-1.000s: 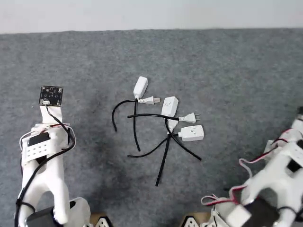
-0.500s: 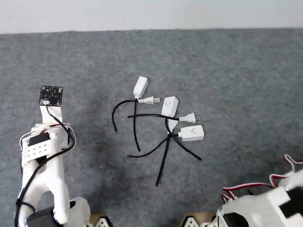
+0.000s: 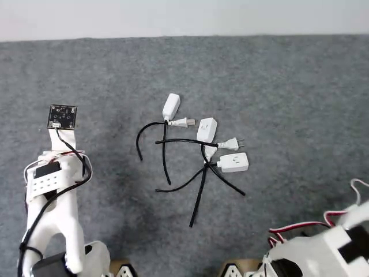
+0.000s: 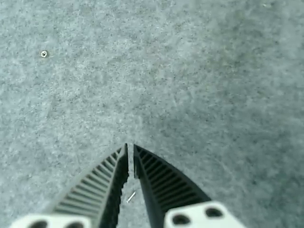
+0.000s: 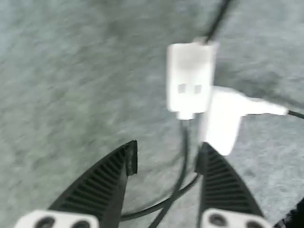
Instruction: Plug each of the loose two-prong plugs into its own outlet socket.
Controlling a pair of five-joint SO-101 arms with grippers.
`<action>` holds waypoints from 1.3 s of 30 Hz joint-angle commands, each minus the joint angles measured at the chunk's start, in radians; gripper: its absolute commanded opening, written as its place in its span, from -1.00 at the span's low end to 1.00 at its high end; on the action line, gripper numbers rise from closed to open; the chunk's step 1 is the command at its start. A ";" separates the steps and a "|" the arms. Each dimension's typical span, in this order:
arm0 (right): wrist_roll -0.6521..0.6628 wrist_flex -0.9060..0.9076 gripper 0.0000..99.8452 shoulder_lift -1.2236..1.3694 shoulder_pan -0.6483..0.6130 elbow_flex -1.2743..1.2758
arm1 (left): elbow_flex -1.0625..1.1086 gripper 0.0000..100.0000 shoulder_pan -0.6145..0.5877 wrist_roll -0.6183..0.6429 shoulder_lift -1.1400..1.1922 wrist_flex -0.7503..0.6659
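The right gripper (image 5: 166, 154) hangs open over the mat (image 5: 57, 71), jaws spread wide with nothing between them. Ahead of the tips, and apart from them, lies a socket (image 5: 190, 80) with two slots showing. Its long axis runs away from the jaws, a white block (image 5: 222, 124) lies just beside it, and a cord (image 5: 184, 152) passes under the gap. I cannot tell which socket of the cluster this one is. From above, the right arm (image 3: 323, 254) sits at the near right corner, and the cluster lies inward of it, toward the table's middle. The near socket (image 3: 234, 162) lies crosswise, and just beyond it a plug (image 3: 230, 143) lies crosswise too, prongs pointing right. A second plug (image 3: 183, 122) points its prongs at the middle socket (image 3: 207, 130), almost touching it. The left gripper (image 4: 129, 148) is closed on nothing over bare mat, well apart from the cluster. The right arm looks better placed, and a grasp would likely need the jaws turned across a plug's crosswise axis.
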 commanded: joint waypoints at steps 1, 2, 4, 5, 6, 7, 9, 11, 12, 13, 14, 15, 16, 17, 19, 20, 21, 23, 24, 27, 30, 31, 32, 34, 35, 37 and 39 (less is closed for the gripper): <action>-0.018 0.056 -0.70 -0.019 -0.134 -0.063 | -0.007 -0.97 0.011 -0.012 -0.023 -0.026; -0.031 0.068 -0.70 -0.024 -0.180 -0.052 | -0.007 -0.97 0.011 -0.012 -0.023 -0.026; -0.064 0.084 -0.69 -0.041 -0.285 -0.026 | -0.007 -0.97 0.011 -0.012 -0.023 -0.026; -0.084 0.084 -0.67 -0.054 -0.343 -0.014 | -0.007 -0.97 0.011 -0.014 -0.023 -0.026; -0.103 0.084 -0.67 -0.071 -0.400 -0.002 | -0.007 -0.97 0.012 -0.014 -0.023 -0.026; -0.123 0.082 -0.67 -0.088 -0.453 0.012 | -0.007 -0.97 0.012 -0.014 -0.023 -0.026; -0.155 0.077 -0.66 -0.127 -0.567 0.043 | -0.007 -0.97 0.011 -0.014 -0.023 -0.026; -0.170 0.059 -0.66 -0.153 -0.671 0.078 | -0.007 -0.97 0.011 -0.014 -0.023 -0.026; -0.169 0.039 -0.66 -0.160 -0.717 0.107 | -0.007 -0.97 0.011 -0.014 -0.023 -0.026; -0.169 0.015 -0.66 -0.163 -0.759 0.138 | -0.007 -0.97 0.011 -0.014 -0.023 -0.026; -0.166 -0.016 -0.66 -0.163 -0.797 0.172 | -0.007 -0.97 0.009 -0.014 -0.023 -0.026; -0.163 -0.061 -0.66 -0.162 -0.831 0.212 | -0.007 -0.97 0.009 -0.014 -0.023 -0.026; -0.161 -0.114 -0.66 -0.162 -0.862 0.259 | -0.007 -0.97 0.011 -0.014 -0.023 -0.026; -0.161 -0.170 -0.66 -0.160 -0.885 0.307 | -0.007 -0.97 0.011 -0.014 -0.023 -0.026; -0.160 -0.239 -0.66 -0.159 -0.923 0.374 | -0.007 -0.97 0.012 -0.014 -0.023 -0.026; -0.160 -0.252 -0.66 -0.159 -0.941 0.391 | -0.007 -0.97 0.012 -0.014 -0.023 -0.026; -0.160 -0.259 -0.66 -0.157 -0.954 0.399 | -0.007 -0.97 0.012 -0.014 -0.023 -0.026; -0.161 -0.257 -0.66 -0.156 -0.972 0.404 | -0.005 -0.97 0.011 -0.014 -0.023 -0.026; -0.163 -0.260 -0.66 -0.156 -0.986 0.414 | -0.005 -0.97 0.011 -0.014 -0.023 -0.026; -0.189 -0.266 -0.63 -0.157 -1.036 0.428 | -0.002 -0.97 0.011 -0.014 -0.023 -0.026; -0.310 -0.266 -0.51 -0.157 -1.079 0.431 | 0.019 -0.97 0.012 -0.014 -0.028 -0.068; -0.348 -0.266 -0.48 -0.156 -1.092 0.433 | 0.027 -0.97 0.012 -0.014 -0.031 -0.075; -0.381 -0.266 -0.46 -0.156 -1.101 0.436 | 0.028 -0.97 0.012 -0.014 -0.031 -0.075; -0.430 -0.283 -0.46 -0.156 -1.110 0.460 | 0.028 -0.97 0.012 -0.014 -0.032 -0.075; -0.443 -0.298 -0.46 -0.156 -1.112 0.480 | 0.028 -0.97 0.012 -0.014 -0.032 -0.075; -0.454 -0.326 -0.46 -0.156 -1.109 0.509 | 0.028 -0.97 0.012 -0.014 -0.032 -0.075; -0.465 -0.340 -0.46 -0.154 -1.109 0.529 | 0.028 -0.97 0.012 -0.014 -0.032 -0.075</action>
